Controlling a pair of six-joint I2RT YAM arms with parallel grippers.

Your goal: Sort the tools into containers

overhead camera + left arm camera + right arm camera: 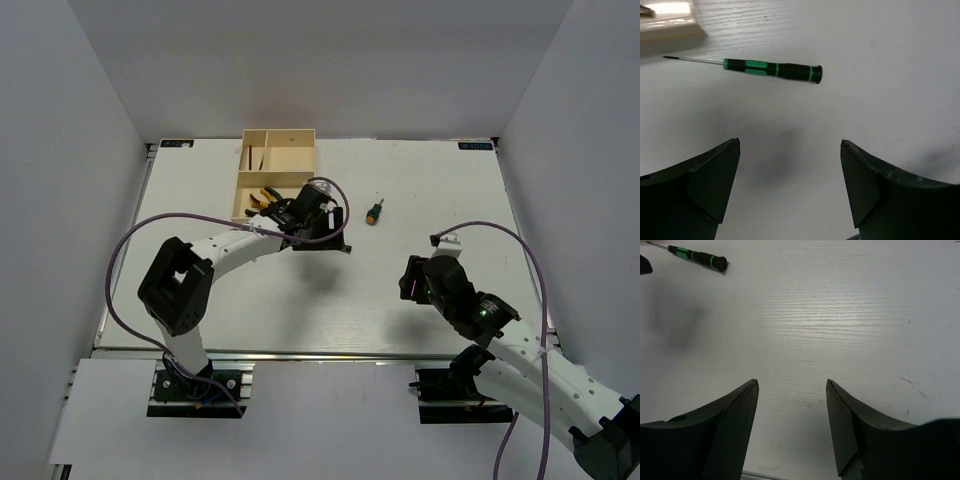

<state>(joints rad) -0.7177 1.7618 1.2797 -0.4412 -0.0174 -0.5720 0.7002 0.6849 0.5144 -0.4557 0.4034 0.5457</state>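
A thin green-and-black screwdriver (772, 70) lies flat on the white table just past my left gripper (790, 142), which is open, empty and hovers above the table. It also shows in the right wrist view (697, 256), far ahead of my right gripper (792, 382), which is open and empty. In the top view the left gripper (322, 238) sits just right of the cream tray (240, 180) and hides the thin screwdriver. Yellow-handled pliers (265, 197) lie in the tray's large compartment and dark hex keys (255, 158) in a small one. A stubby green screwdriver (375, 212) lies on the table, right of the left gripper.
The tray's corner (670, 30) shows at the top left of the left wrist view. My right gripper (412, 278) is over the table's front right part. White walls enclose the table on three sides. Purple cables loop over both arms.
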